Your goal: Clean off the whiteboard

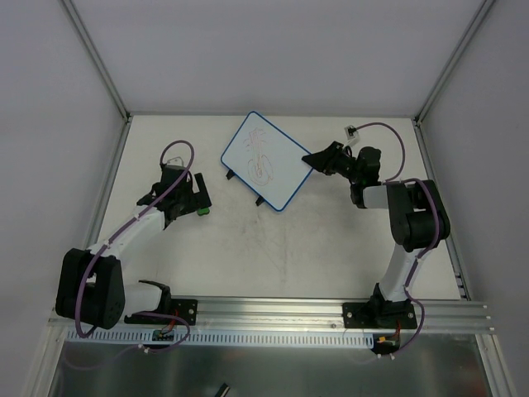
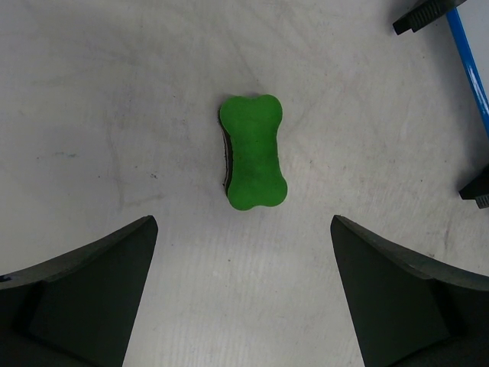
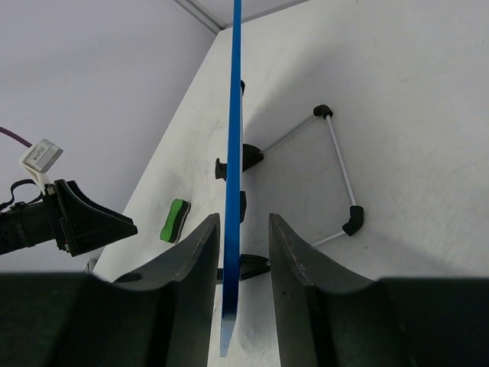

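The whiteboard (image 1: 266,159), white with a blue rim and reddish scribbles, stands tilted at the back middle of the table on black feet. My right gripper (image 1: 314,158) is at its right edge. In the right wrist view the blue rim (image 3: 234,153) runs edge-on between my right gripper's (image 3: 244,220) jaws; the left finger is close against it and a gap shows beside the right finger (image 3: 306,290). My left gripper (image 2: 244,229) hangs wide open just short of a green bone-shaped eraser (image 2: 254,151) lying flat on the table, touching nothing.
The board's wire stand (image 3: 340,168) with black feet rests on the table behind it. A stretch of the board's rim (image 2: 470,69) and two feet (image 2: 424,14) sit right of the eraser. Grey walls and metal posts (image 1: 99,58) enclose the table; a slotted rail (image 1: 273,310) runs along the near edge.
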Action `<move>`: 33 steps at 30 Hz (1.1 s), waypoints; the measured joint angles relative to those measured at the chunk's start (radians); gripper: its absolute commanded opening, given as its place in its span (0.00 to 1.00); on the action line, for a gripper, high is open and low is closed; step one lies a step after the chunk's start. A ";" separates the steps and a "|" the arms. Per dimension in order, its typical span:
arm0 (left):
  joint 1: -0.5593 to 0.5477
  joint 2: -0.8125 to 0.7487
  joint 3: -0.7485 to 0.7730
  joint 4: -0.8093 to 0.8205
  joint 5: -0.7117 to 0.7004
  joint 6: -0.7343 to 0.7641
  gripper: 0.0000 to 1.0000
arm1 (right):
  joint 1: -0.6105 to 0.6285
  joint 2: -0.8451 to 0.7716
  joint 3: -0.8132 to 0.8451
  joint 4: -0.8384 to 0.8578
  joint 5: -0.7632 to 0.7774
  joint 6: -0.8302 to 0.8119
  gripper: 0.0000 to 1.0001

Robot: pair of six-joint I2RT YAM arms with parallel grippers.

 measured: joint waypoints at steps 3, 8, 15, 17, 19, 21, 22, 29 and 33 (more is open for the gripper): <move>0.000 0.003 0.001 0.000 0.001 0.000 0.99 | 0.001 0.000 -0.002 0.000 0.000 0.000 0.31; 0.000 0.003 0.008 -0.001 0.001 0.000 0.99 | 0.001 -0.003 -0.002 -0.016 -0.002 -0.002 0.28; 0.000 0.031 0.022 0.000 0.001 0.000 0.99 | 0.001 -0.011 -0.002 -0.032 -0.006 -0.003 0.20; 0.000 0.042 0.023 -0.001 0.001 0.000 0.99 | 0.002 -0.013 -0.002 -0.032 -0.005 -0.004 0.20; 0.000 0.054 0.025 -0.001 0.001 0.002 0.99 | 0.005 -0.015 -0.002 -0.034 -0.005 -0.005 0.16; 0.000 0.066 0.029 -0.002 0.001 0.008 0.99 | 0.007 -0.020 -0.002 -0.035 -0.005 -0.007 0.14; 0.000 0.072 0.031 -0.003 0.001 0.011 0.99 | 0.008 -0.023 -0.002 -0.037 -0.004 -0.007 0.13; 0.000 0.102 0.044 -0.013 0.001 0.017 0.99 | 0.015 -0.048 -0.008 -0.060 0.000 -0.008 0.05; 0.000 0.151 0.090 -0.018 0.002 0.023 0.98 | 0.016 -0.051 -0.015 -0.060 0.003 -0.009 0.03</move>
